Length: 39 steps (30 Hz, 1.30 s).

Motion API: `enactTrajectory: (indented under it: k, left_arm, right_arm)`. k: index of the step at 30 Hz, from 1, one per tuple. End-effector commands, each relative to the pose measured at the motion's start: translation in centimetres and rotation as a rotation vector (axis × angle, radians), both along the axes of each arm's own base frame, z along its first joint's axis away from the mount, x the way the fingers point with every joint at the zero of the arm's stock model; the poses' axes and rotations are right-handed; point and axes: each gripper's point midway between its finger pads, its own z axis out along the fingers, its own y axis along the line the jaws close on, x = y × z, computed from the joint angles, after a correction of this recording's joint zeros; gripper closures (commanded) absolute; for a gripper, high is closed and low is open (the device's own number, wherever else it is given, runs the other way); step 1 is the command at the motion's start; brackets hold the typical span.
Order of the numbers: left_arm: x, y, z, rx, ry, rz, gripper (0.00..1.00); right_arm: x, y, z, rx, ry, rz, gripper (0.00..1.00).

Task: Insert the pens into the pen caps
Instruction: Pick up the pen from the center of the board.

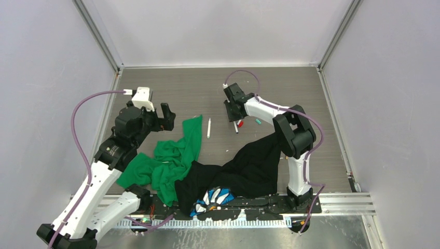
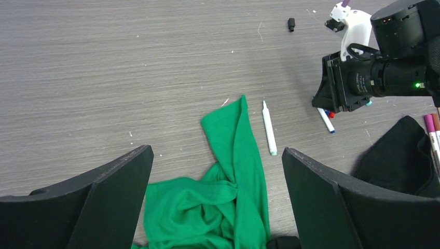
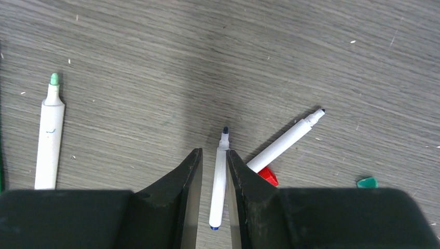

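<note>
A white pen with a dark blue tip [image 3: 219, 176] lies flat on the table between the fingers of my right gripper [image 3: 214, 151]. The right finger touches its barrel and a thin gap shows on the left side, so the jaws stand narrow but open. Just to its right lies a black-tipped pen [image 3: 285, 141] against a red cap [image 3: 267, 176], with a teal cap [image 3: 367, 182] further right. A green-tipped pen [image 3: 50, 140] lies apart on the left. My left gripper [image 2: 217, 150] hovers wide open above the green cloth [image 2: 228, 197], holding nothing. A black cap [image 2: 291, 24] sits far back.
A green cloth [image 1: 171, 161] and a black cloth [image 1: 249, 166] lie bunched at the near middle of the table. More pens [image 2: 431, 135] rest on the table just right of the black cloth. Walls enclose the table [image 1: 290, 88] on three sides.
</note>
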Motion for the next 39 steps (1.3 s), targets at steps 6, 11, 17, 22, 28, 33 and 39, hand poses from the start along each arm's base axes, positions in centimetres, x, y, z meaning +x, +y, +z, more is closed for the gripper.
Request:
enactTrajectory:
  k: [6, 11, 17, 22, 28, 33, 39]
  left_arm:
    - [0.3, 0.0, 1.6, -0.022, -0.048, 0.01, 0.02]
    - [0.3, 0.1, 1.6, -0.023, -0.054, 0.013, 0.02]
    - [0.1, 0.1, 1.8, -0.029, -0.058, 0.007, 0.02]
    - [0.1, -0.2, 1.8, -0.045, -0.056, -0.001, 0.02]
    - [-0.3, -3.3, 1.7, -0.23, -0.025, -0.094, 0.02]
    - [-0.7, -6.8, 2.1, -0.496, 0.01, -0.187, 0.01]
    - [-1.0, -10.4, 1.9, -0.746, 0.06, -0.321, 0.03]
  right_arm:
    - [0.9, 0.2, 0.3, -0.04, -0.025, 0.004, 0.74]
    - [0.3, -0.1, -0.2, -0.066, -0.008, -0.006, 0.77]
    - [-0.6, 0.1, -0.7, -0.042, 0.019, -0.014, 0.86]
    - [-0.6, 1.4, 1.0, 0.042, 0.003, -0.021, 0.99]
    - [-1.0, 3.9, 8.2, 0.283, -0.108, -0.022, 0.99]
    - [-3.8, 6.8, 14.4, 0.642, -0.17, 0.008, 0.99]
    - [-7.3, 9.0, 22.0, 1.071, -0.244, 0.03, 0.99]
